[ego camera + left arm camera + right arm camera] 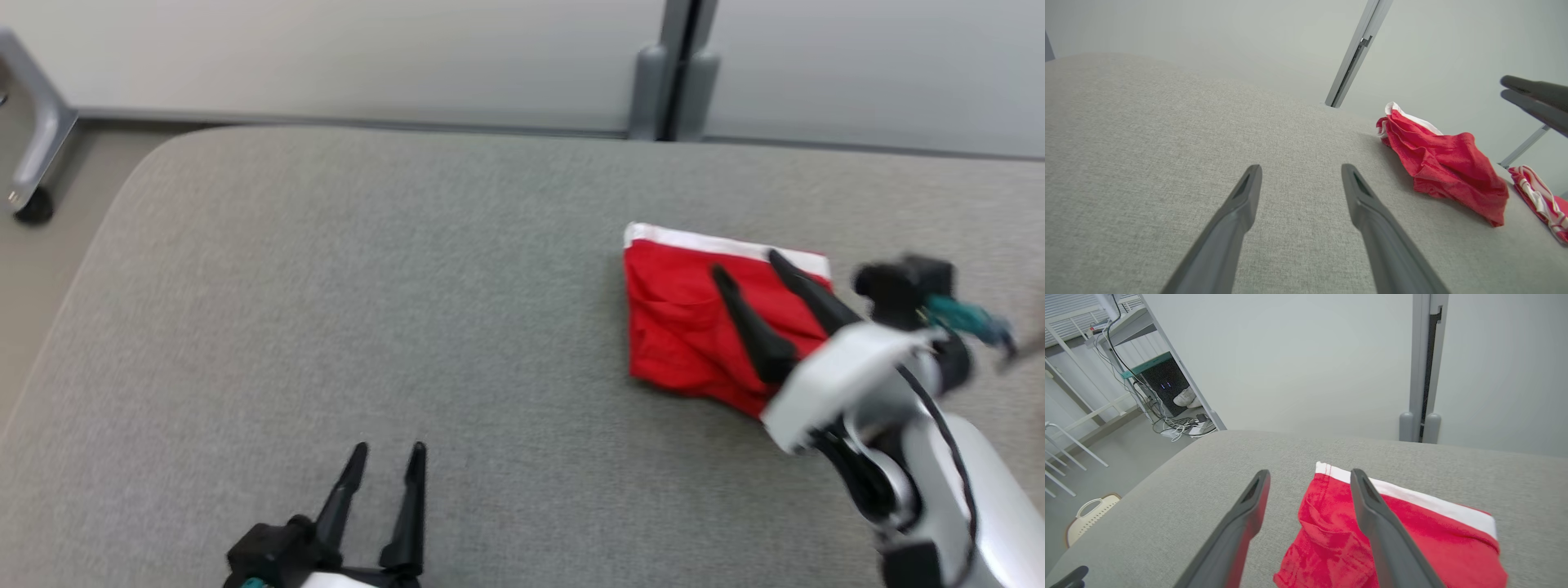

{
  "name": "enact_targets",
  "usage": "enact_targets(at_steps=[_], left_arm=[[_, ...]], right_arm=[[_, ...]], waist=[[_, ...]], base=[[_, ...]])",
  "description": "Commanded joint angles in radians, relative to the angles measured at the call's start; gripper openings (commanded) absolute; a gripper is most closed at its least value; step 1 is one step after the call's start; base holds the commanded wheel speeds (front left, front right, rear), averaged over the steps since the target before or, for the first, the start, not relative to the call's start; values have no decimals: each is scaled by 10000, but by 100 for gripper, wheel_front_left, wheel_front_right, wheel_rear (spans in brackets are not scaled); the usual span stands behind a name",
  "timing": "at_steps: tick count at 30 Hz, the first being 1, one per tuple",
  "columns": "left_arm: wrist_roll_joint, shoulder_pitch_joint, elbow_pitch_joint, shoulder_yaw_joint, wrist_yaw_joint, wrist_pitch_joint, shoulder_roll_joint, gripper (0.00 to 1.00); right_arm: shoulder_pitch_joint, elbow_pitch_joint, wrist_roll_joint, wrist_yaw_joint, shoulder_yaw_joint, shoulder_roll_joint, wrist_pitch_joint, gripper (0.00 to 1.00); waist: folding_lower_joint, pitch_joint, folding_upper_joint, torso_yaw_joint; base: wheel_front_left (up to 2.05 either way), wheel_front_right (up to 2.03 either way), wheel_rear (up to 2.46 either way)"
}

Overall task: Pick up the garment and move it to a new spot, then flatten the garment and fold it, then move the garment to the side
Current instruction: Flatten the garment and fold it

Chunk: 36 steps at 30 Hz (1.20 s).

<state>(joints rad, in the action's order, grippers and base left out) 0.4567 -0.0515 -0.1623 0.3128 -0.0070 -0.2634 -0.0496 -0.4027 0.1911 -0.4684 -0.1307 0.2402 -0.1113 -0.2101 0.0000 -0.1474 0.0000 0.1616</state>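
A folded red garment with a white band along its far edge lies on the grey table, right of centre. It also shows in the left wrist view and the right wrist view. My right gripper hovers over the garment, open, fingers apart with nothing between them. My left gripper is open near the table's front edge, well left of the garment, over bare fabric.
A second red and white striped cloth lies beyond the garment at the table's right. A grey post stands behind the table. Shelving, cables and a pale basket sit on the floor off the table's left.
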Motion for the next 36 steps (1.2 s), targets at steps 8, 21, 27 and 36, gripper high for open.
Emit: enact_targets(at_steps=[8,21,27,36], left_arm=[[-594,-681,104,-1272,-160,-14,-47,100],[-1261,-1075,-88,-2467,-461,-14,-30,100],[-1373,-1350,-9,-2660,-517,-14,-35,100],[-1318,-1228,34,-2614,-542,-14,-31,100]], right_arm=[[3061,-175,1182,-9,-782,-1958,3385,100],[5417,411,2113,-9,-3498,-1201,4753,100],[5568,163,2269,-9,-3554,-873,4759,100],[4931,-19,2113,-9,-3118,-1073,4761,47]], waist=[[0,1553,0,-1012],[0,1950,0,-1090],[0,1982,0,-1174],[0,1804,0,-875]], base=[[0,0,0],[0,0,0],[0,0,0],[0,0,0]])
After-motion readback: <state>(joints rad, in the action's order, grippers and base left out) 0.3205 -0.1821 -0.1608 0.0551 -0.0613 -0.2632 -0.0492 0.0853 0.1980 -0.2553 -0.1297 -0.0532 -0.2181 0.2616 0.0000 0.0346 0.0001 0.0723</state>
